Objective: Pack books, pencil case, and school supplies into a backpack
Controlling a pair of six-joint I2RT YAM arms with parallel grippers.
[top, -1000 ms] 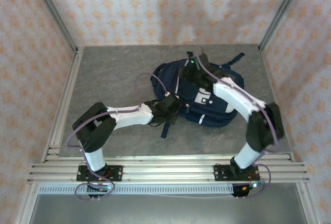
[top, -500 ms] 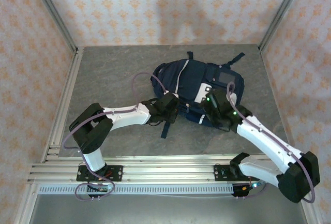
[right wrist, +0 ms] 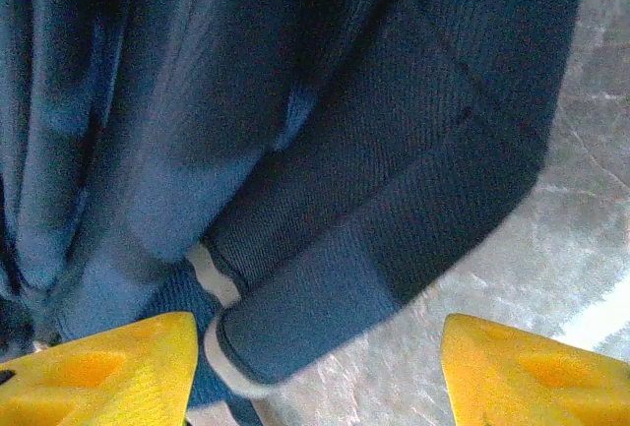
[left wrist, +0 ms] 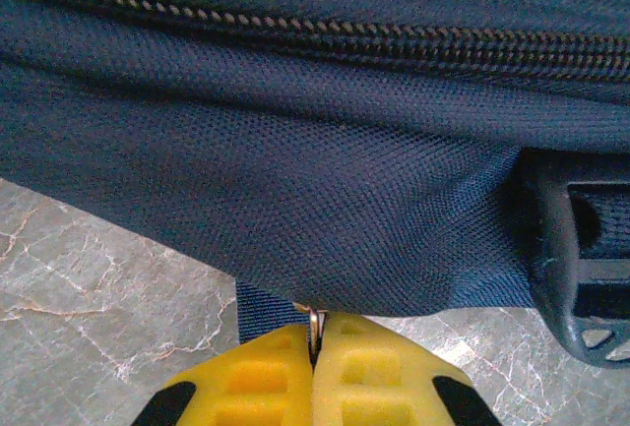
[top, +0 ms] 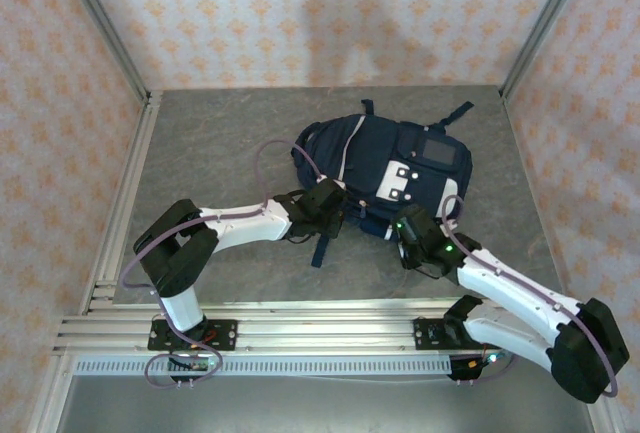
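Observation:
The navy backpack point(top: 400, 168) lies flat in the middle of the table, with its grey stripe and white patches facing up. My left gripper point(top: 335, 215) is at its left near edge. In the left wrist view the gripper point(left wrist: 315, 347) is shut on a thin metal zip pull point(left wrist: 315, 326) under the blue fabric point(left wrist: 295, 180). My right gripper point(top: 408, 238) is at the bag's near edge. It stands open point(right wrist: 317, 377), with a padded navy fold point(right wrist: 325, 298) lying between its fingertips point(right wrist: 98, 372), untouched. The books, pencil case and school supplies are out of view.
A black plastic buckle point(left wrist: 581, 259) and a blue webbing strap point(left wrist: 261, 306) sit next to the left fingers. A closed zip line point(left wrist: 394, 42) runs across the bag. Metal frame posts point(top: 130, 83) and patterned walls enclose the grey table point(top: 220, 143).
The right arm has drawn back from over the far top of the backpack to its near edge, and its jaws have narrowed slightly. The left arm stays shut in place.

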